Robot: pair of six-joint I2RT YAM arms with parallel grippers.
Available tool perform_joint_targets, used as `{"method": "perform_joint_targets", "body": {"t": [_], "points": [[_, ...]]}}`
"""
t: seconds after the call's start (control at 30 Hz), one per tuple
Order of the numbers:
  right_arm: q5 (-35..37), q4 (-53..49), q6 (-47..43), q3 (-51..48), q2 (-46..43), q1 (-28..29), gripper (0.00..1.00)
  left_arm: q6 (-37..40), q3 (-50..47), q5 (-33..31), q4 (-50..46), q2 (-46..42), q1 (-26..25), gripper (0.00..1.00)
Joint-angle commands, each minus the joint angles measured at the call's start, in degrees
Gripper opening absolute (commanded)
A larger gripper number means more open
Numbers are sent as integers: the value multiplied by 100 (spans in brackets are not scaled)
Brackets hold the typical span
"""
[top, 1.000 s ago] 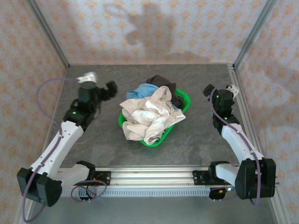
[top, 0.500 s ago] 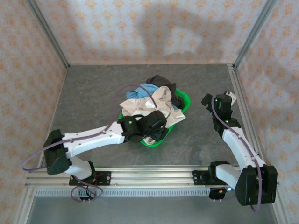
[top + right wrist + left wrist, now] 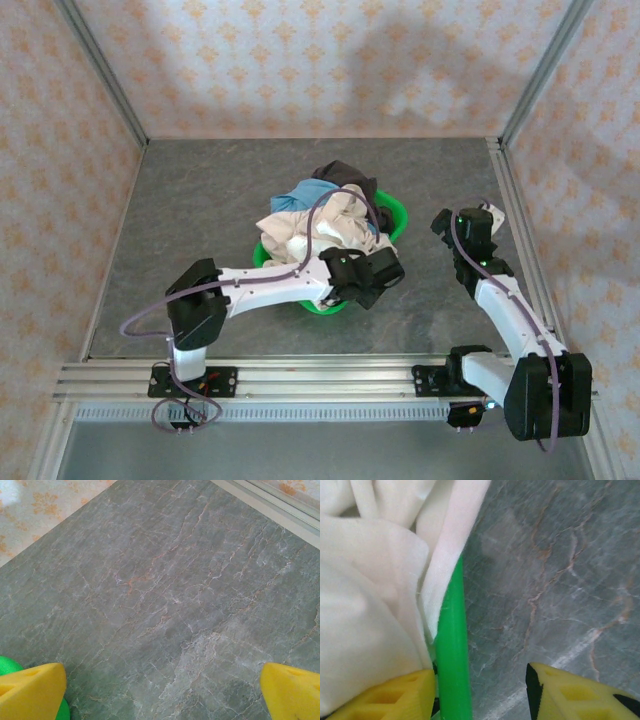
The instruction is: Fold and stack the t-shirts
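The t-shirts lie in a crumpled heap in a green basket (image 3: 395,212) at mid-table: a cream-white one (image 3: 320,235) on top, light blue (image 3: 312,192) and dark (image 3: 345,173) behind it. My left gripper (image 3: 385,272) is at the basket's near right rim. In the left wrist view the left gripper (image 3: 480,680) straddles the green rim (image 3: 452,655): one yellow finger (image 3: 385,697) on the side of the white cloth (image 3: 370,605), the other finger (image 3: 570,695) over bare table, a gap left beside the rim. My right gripper (image 3: 445,222) hangs open right of the basket; in its wrist view the right gripper (image 3: 162,685) holds nothing.
The grey marbled tabletop (image 3: 200,210) spreads to the left and behind the basket. Patterned walls and metal frame posts (image 3: 525,100) enclose it. A rail (image 3: 320,380) runs along the near edge. A bit of green basket (image 3: 10,667) shows at the right wrist view's lower left.
My left arm swung from the far left across to the basket's near right rim, and its jaws narrowed. The right arm barely shifted.
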Motion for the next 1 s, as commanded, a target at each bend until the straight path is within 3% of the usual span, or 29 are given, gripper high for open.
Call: {"method": "perform_joint_targets", "body": {"t": [0.0,0.1,0.23,0.37,0.57,0.73,0.97], "points": [[170,0,52,-101,-42,-30,99,-158,45,-207,-317,138,200,47],[188,-6,50,-110,-43,-39,99,-146,-46,-299,-312,160,301,41],[188,12,63,-114,-51,-40,99,-151,-241,-532,-351,18,498,21],[196,4,61,-115,-51,-39,99,-10,-730,-853,-247,-452,1039,0],[318,21,59,-171,-86,-48,99,779,-939,-2197,-165,-729,2303,0],[418,-57,64,-163,-99,-57,99,1459,-551,-1820,247,-460,3740,0],[456,-73,58,-165,-155,-66,99,2644,302,-2040,476,503,4705,0]]}}
